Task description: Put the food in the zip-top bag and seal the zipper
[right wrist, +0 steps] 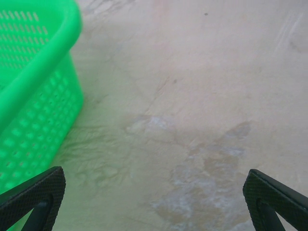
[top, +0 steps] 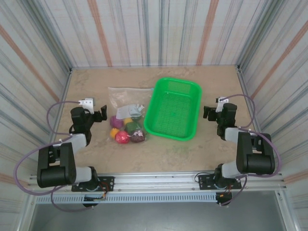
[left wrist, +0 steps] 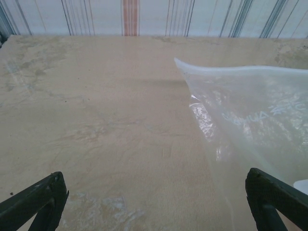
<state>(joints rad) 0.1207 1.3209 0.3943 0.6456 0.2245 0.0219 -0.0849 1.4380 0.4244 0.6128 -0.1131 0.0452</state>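
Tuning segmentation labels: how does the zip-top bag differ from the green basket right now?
The zip-top bag is clear and lies flat and floppy; the basket is opaque bright green mesh with raised walls. The food clusters at the bag's near end, while the basket holds nothing. The bag lies by the left gripper, the basket by the right gripper. Both rest on the table, ungripped.

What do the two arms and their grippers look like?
The left arm and right arm have black blocky joints, light grey links and a looping purple cable. The left gripper and right gripper have black fingers with a checkered texture.
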